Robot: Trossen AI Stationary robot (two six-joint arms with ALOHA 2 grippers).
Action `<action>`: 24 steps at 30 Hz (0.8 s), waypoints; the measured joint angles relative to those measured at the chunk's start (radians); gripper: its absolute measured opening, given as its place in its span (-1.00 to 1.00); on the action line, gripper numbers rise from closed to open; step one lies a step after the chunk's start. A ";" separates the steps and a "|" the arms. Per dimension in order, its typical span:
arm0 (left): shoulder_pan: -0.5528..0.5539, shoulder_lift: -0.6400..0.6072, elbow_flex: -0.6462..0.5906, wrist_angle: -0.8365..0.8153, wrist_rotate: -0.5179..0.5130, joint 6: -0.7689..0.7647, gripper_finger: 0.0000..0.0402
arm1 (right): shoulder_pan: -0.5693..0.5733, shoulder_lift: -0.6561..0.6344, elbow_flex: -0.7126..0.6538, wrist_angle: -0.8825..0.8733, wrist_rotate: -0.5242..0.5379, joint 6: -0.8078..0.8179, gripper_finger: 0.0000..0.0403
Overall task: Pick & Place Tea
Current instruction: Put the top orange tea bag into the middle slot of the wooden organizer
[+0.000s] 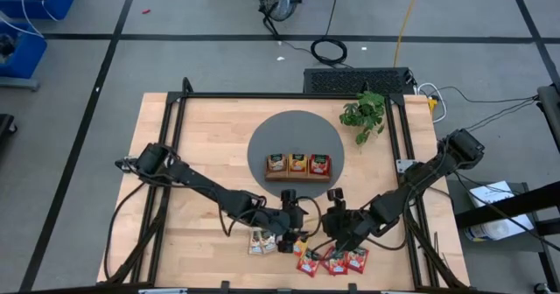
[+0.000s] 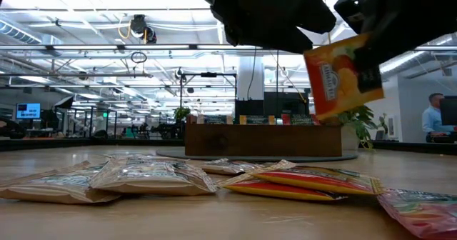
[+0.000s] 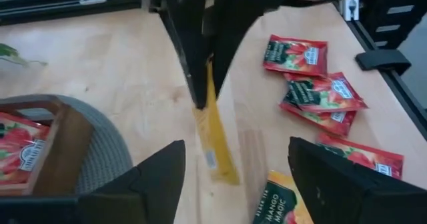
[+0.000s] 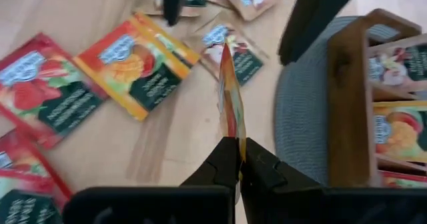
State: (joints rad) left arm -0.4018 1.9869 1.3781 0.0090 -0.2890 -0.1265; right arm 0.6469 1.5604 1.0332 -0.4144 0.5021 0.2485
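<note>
My right gripper [image 4: 239, 147] is shut on an orange-yellow tea sachet [image 2: 341, 74] and holds it in the air between the tray and the loose sachets. My left gripper [image 3: 237, 151] stands open just to the left of it. Its fingers are wide on either side of the sachet [image 3: 215, 139] and apart from it. More tea lies flat near the table's front edge: cream sachets [image 1: 262, 241], two orange ones [image 4: 137, 67] and red ones [image 1: 334, 260]. The brown wooden tray [image 1: 297, 177] sits on a grey round mat [image 1: 262, 145]. My right gripper pinches the orange-yellow sachet between its two fingers at its upper end [image 3: 204, 99]. The fingers slant down from the table's right side. The sachet hangs below them, tilted and clear of the table, and shows edge-on in both wrist views.
Each of the tray's three compartments holds a sachet: cream [image 1: 277, 163], orange [image 1: 298, 163] and red [image 1: 319, 164]. A small green plant [image 1: 364, 115] stands at the back right. A black frame [image 1: 175, 154] runs around the tabletop. A person [image 2: 432, 115] stands in the room far behind the table.
</note>
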 joint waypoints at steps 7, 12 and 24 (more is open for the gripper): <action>0.012 0.008 0.000 -0.007 -0.004 -0.020 0.27 | -0.004 0.000 0.000 0.077 0.022 -0.041 -1.00; 0.021 0.016 0.000 -0.009 -0.008 -0.026 0.04 | -0.005 0.000 0.000 0.096 0.024 -0.063 -1.00; 0.025 0.019 0.000 -0.022 -0.008 -0.001 -0.91 | -0.005 0.000 0.000 0.114 0.021 -0.081 -1.00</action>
State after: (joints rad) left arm -0.3773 2.0056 1.3785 -0.0132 -0.2974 -0.1270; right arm 0.6415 1.5604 1.0332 -0.3008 0.5231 0.1677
